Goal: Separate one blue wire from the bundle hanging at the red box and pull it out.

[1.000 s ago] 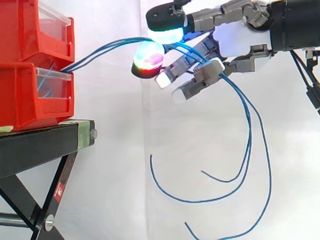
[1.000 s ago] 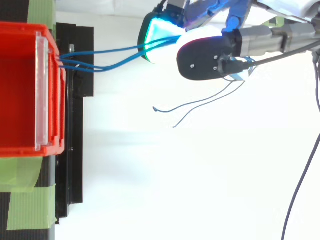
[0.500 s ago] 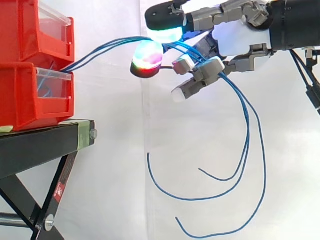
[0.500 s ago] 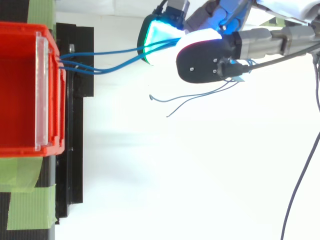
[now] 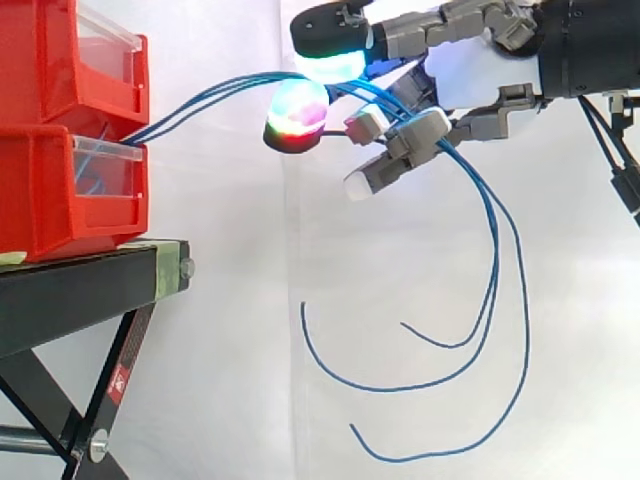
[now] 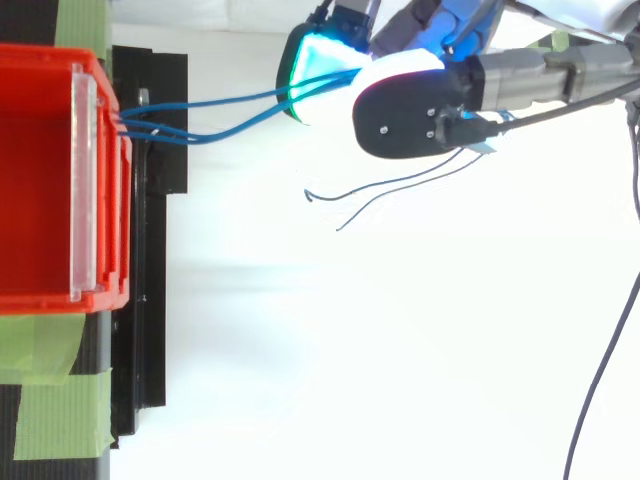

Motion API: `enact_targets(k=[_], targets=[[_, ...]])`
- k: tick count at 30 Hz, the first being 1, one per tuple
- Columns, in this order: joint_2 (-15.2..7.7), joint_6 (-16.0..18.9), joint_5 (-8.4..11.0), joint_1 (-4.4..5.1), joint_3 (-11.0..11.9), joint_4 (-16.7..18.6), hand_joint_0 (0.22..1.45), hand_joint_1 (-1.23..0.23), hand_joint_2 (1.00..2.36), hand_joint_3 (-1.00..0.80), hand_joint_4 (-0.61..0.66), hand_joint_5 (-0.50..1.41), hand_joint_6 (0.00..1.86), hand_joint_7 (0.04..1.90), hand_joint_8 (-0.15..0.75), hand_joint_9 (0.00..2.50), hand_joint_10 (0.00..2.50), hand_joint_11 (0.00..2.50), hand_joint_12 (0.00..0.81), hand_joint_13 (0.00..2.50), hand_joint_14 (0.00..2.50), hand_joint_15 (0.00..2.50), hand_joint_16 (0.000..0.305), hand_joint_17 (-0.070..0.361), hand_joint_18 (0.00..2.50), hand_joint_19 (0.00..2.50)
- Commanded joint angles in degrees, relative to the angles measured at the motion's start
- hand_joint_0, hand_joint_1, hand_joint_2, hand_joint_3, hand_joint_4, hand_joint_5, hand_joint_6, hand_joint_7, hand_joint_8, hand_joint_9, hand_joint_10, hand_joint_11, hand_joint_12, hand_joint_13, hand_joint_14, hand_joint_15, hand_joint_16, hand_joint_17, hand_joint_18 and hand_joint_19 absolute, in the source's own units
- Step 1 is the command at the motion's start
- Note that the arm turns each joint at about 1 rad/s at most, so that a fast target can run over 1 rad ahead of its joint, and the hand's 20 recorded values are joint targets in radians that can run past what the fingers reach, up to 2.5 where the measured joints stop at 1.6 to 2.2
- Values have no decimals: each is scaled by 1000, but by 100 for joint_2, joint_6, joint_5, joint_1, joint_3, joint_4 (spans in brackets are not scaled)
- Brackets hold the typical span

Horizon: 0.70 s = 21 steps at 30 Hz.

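Note:
Three blue wires (image 5: 205, 96) run from the lower red bin (image 5: 70, 200) rightward to my hand (image 5: 470, 75). They pass between a cyan-green glowing pad (image 5: 328, 64) above and a red-green glowing pad (image 5: 297, 112) below, which close on them together. Behind the hand the wires droop in long loops, their loose ends (image 5: 400, 385) hanging free below. In the top view the wires (image 6: 220, 108) leave the bin's front (image 6: 95, 170) and fan slightly toward the hand (image 6: 410, 110). Two lower fingers with white tips are bent under the wires.
Two red bins are stacked on a black stand (image 5: 90, 285) at the left, with green tape (image 6: 55, 405) on its top. A white curtain forms the backdrop. A dark cable (image 6: 610, 350) hangs at the right edge.
One white-tipped lower finger has curled in toward the wires. The hanging loops and loose ends have swung slightly. The hand has stayed nearly in place.

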Motion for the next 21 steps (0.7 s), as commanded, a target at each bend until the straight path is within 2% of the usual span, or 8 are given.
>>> enact_targets(k=[1, 10, 21], targets=[[0, 4, -2, -6, 13, -47, 617, -672, 1023, -181, 205, -193, 857, 815, 377, 1174, 19, 1169, 398, 1539, 17, 1386, 57, 127, 744, 393], [193, -39, 15, -6, 22, -47, 612, -687, 1023, -191, 212, -192, 852, 822, 371, 1163, 19, 1148, 400, 1535, 17, 1394, 57, 127, 747, 391], [193, -75, 33, 20, 31, -117, 600, -679, 1022, -202, 211, -191, 848, 826, 369, 1150, 19, 1149, 392, 1517, 18, 1391, 57, 129, 736, 397]])
